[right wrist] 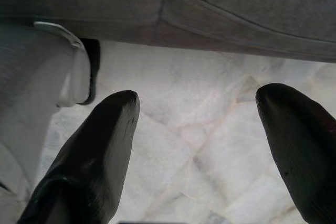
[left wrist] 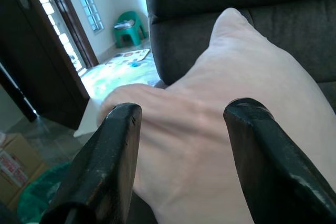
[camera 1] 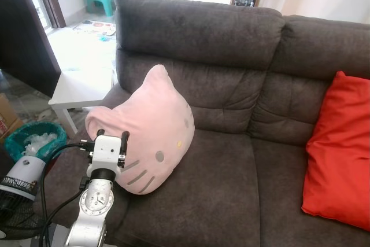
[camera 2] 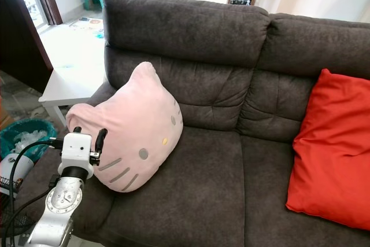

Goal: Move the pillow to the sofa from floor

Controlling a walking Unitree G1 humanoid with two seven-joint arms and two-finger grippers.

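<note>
Scene: a dark grey fabric sofa [camera 1: 231, 201] spans most of the head views, with a red cushion [camera 1: 338, 160] propped at the right edge of the frame.

Pillow: a pink cat-face pillow [camera 1: 153, 128], ear pointing up, sits on the sofa's left seat at centre left of the frame. It leans back toward the backrest. It is already off the floor.

Left gripper: the left gripper [camera 1: 111, 137] is at lower left of the frame, just at the pillow's left edge. Its two black fingers [left wrist: 105, 166] are spread apart, with the pink fabric lying between and beyond them in the left wrist view. No pinch on the fabric is visible; whether the tips touch it cannot be told.

Right gripper: the right gripper [right wrist: 197, 140] hangs low, fingers spread wide, over pale marble floor [right wrist: 199, 129] beside the sofa's base.

Key relation: the pillow lies straight ahead of the left gripper, up and to the right of it in the frame. Its long axis runs diagonally from the lower face to the raised ear. The left arm is much the nearer one.

Judgement: the placing looks essentially done; what remains is probably drawing the left gripper clear without dragging the pillow off the seat edge.

Writing: no brand, label or readable text. The pillow bears only stitched grey whiskers, grey eyes and a yellow nose.

Surroundings: a white side table [camera 1: 81, 88], a teal basket [camera 1: 34, 137] and a white fan [camera 1: 20, 192] stand along the left edge.
</note>
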